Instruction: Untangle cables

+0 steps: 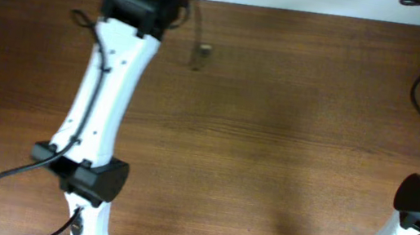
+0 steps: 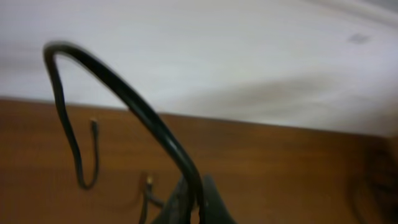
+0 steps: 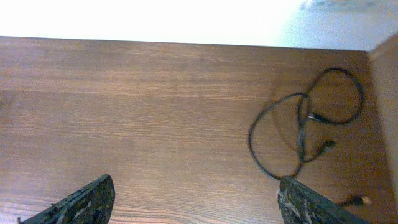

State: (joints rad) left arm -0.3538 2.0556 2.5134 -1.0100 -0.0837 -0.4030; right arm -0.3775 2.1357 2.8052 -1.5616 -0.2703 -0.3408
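The left hand (image 2: 194, 210) is clenched on the lifted cable (image 2: 134, 102). The looped cable (image 3: 305, 124) lies on the surface (image 3: 155, 112) ahead-right of the released right hand (image 3: 196, 193), which is the nearer.

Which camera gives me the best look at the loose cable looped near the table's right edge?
Right wrist: the looped cable lies whole, sharp and unobstructed. Overhead shows it small and blurry in the far corner. Left wrist shows it only as a blur at the right edge.
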